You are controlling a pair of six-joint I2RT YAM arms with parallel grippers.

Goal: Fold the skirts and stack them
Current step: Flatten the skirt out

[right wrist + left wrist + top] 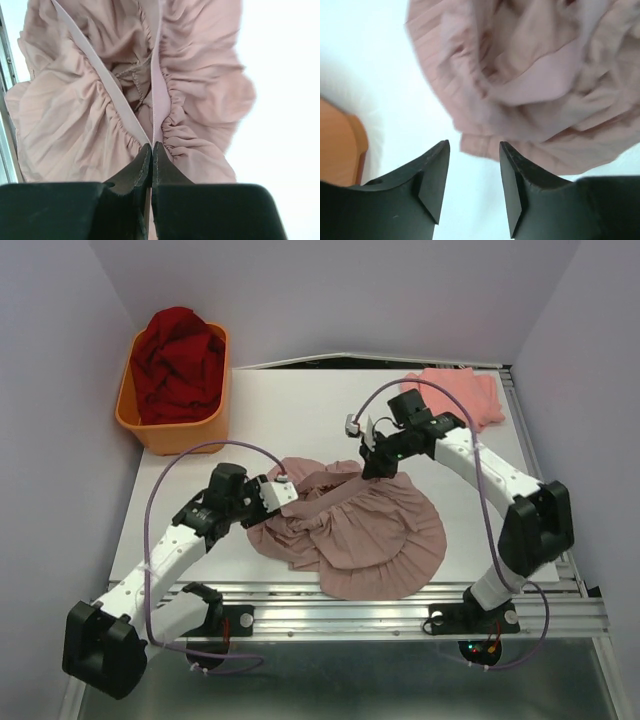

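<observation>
The dusty mauve-pink skirt (pixel 350 530) lies crumpled in the middle of the white table, its ruffled hem toward the near edge. My right gripper (pixel 378 466) is shut on its waistband at the far right side; the right wrist view shows the band (pixel 150 100) pinched between the closed fingers (pixel 151 148). My left gripper (pixel 283 492) is open and empty at the skirt's left edge; in the left wrist view (pixel 474 146) the cloth (pixel 530 85) lies just beyond the fingertips. The salmon-pink skirt (pixel 460 392) lies flat at the far right corner.
An orange plastic tub (pixel 172 426) with dark red cloth (pixel 180 360) stands at the far left; its corner shows in the left wrist view (pixel 340 145). A metal rail (pixel 400 595) runs along the near table edge. Purple cables loop off both arms.
</observation>
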